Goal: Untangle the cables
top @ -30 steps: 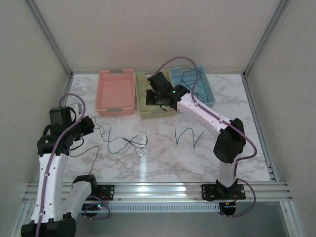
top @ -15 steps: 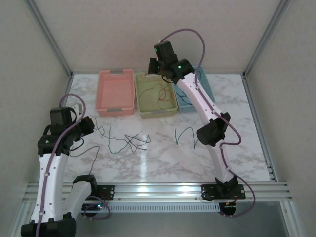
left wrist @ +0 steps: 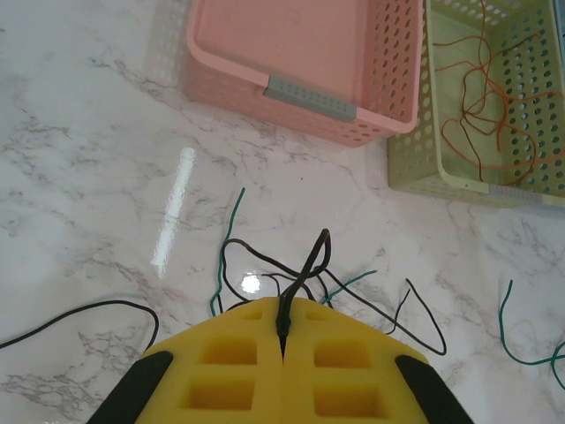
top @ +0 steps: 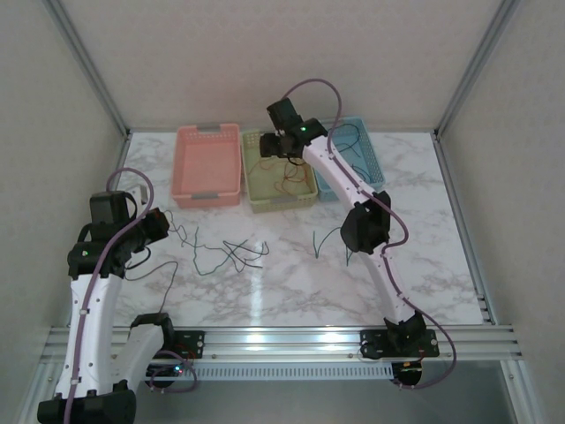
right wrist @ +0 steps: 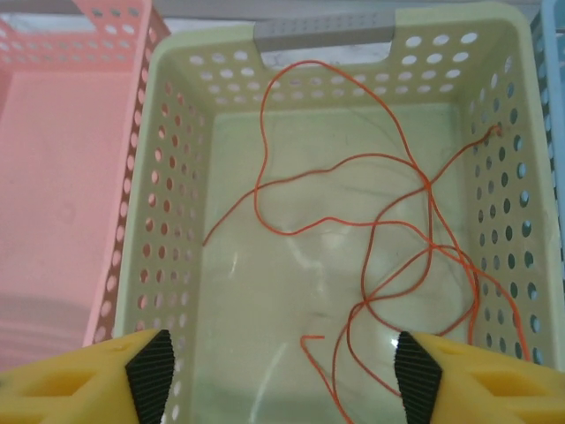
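Top external view puts your left gripper (top: pixel 161 223) at the left of the frame, low over the marble table (top: pixel 441 265), at the left end of a tangle (top: pixel 228 254) of black and green cables spread across the middle. A lone green cable (top: pixel 331 240) lies right of centre, apart from the tangle. Across the upper part of the frame you have three baskets side by side: a pink basket (top: pixel 207 168), a green basket (top: pixel 281 203) and a blue basket (top: pixel 371 163). Your right gripper (top: pixel 274 146) hangs over the green basket, where an orange cable (top: pixel 287 177) lies.

Left wrist view shows the yellow fingers (left wrist: pixel 221 353) pressed together at bottom centre, clenched on a black cable (left wrist: pixel 311 261). It rises from the seam in a narrow loop and runs into the strands on the marble. The pink basket sits at upper centre and the green one at upper right.

Right wrist view shows your right gripper released, its fingers wide apart at the bottom corners with nothing between them. Beneath them the orange cable curls over the green basket's floor, from upper centre down to lower right.
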{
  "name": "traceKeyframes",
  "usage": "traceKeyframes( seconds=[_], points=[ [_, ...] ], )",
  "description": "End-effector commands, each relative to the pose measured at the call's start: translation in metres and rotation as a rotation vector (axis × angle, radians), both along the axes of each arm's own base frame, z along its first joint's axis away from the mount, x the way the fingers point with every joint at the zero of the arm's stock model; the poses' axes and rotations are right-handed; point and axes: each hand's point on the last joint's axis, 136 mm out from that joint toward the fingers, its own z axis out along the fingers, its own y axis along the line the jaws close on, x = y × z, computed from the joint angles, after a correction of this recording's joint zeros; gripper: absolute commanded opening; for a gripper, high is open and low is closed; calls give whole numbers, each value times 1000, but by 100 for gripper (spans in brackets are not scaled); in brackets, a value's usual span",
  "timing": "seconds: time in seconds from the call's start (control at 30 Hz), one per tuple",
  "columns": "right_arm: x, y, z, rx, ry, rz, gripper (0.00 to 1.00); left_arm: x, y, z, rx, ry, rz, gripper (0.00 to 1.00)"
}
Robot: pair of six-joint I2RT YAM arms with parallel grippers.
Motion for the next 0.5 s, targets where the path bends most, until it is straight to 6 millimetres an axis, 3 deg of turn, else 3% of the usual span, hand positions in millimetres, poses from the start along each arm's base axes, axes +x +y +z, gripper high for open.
traceKeyframes(
  seconds=[0.0, 0.1, 0.27, 0.4, 0.47],
  points=[
    [-18, -4, 47, -27, -67, 51, 72, -1, 0, 0, -14, -4, 1, 0],
    [-42, -22, 71, -32, -58, 46, 71, -1, 0, -1, -14, -6, 2, 0],
    [-104, -68, 82, -25, -31, -8, 67, -1, -1, -1, -19, -11, -1, 0],
    [-159, -115, 65, -46, 36, -79, 65, -1, -3, 1, -25, -18, -7, 0],
    [-184, -130, 52, -42, 81, -89, 64, -2, -3, 2, -26, -21, -8, 0]
  ],
)
